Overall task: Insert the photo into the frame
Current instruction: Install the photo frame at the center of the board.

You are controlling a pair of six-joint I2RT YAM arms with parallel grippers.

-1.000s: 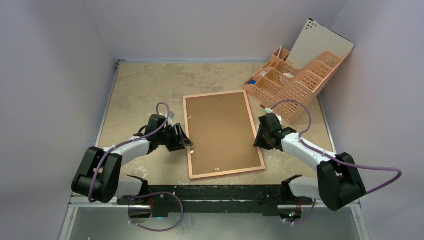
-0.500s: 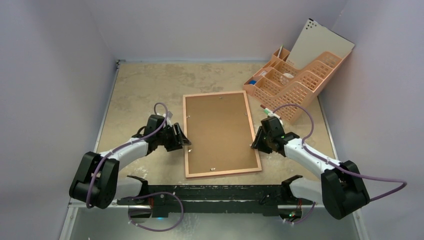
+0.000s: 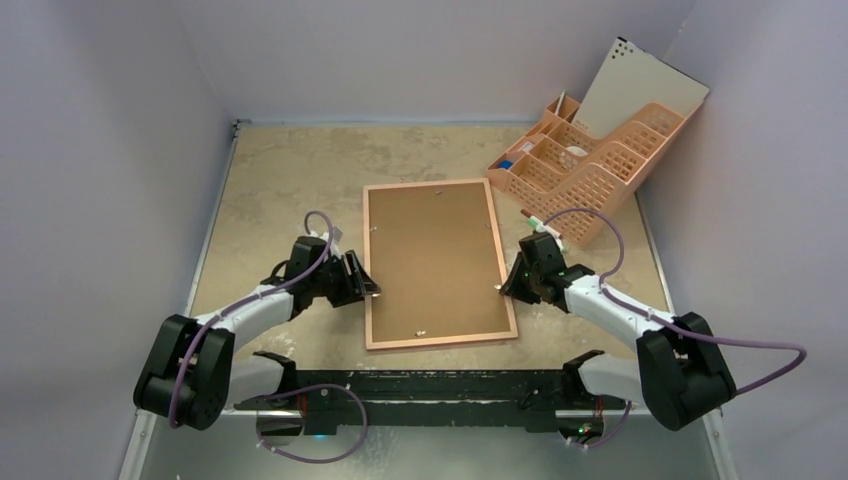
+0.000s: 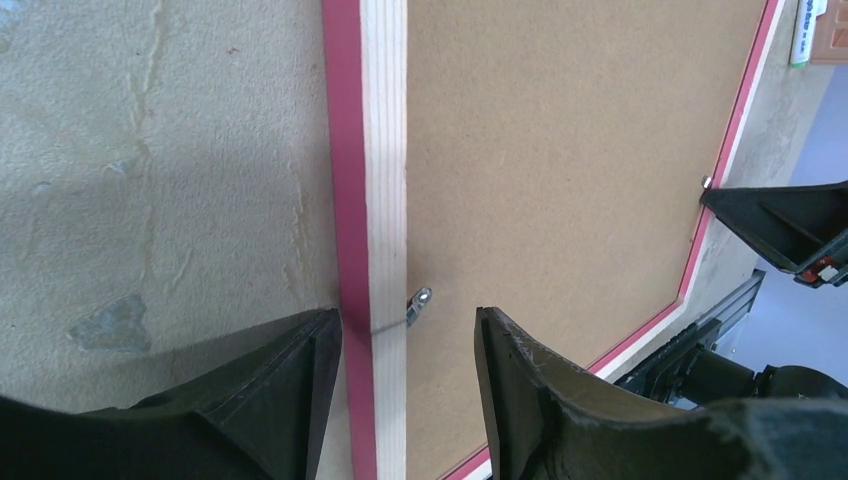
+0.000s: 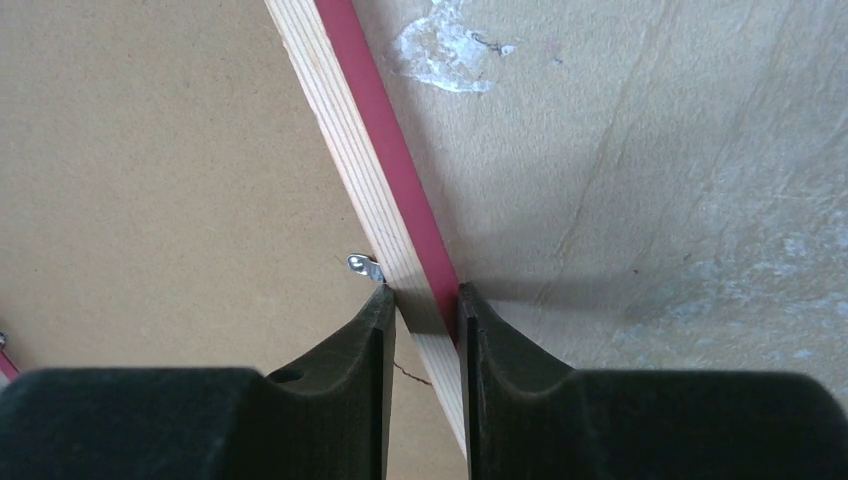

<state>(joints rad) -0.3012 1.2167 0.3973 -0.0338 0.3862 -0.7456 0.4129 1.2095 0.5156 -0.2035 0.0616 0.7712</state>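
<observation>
The frame (image 3: 425, 184) lies face down mid-table, its pale wood reverse up, with a brown backing board (image 3: 435, 260) filling it. The photo is not visible. My left gripper (image 3: 368, 290) is open and straddles the frame's left rail (image 4: 385, 150). Its left finger is against the pink outer edge, and its right finger stands off over the board (image 4: 560, 150), beside a metal clip (image 4: 418, 302). My right gripper (image 3: 505, 285) is shut on the frame's right rail (image 5: 340, 120), with one finger on each side of it, just below a metal clip (image 5: 365, 267).
A peach plastic desk organiser (image 3: 590, 165) stands at the back right, with a pale perforated board (image 3: 640, 90) leaning in it. Grey walls close in the left, back and right. A green-tipped pen (image 3: 535, 218) lies near the right arm.
The frame has slid left and turned to lie squarer to the table. Both grippers moved left with it, staying at its left and right rails.
</observation>
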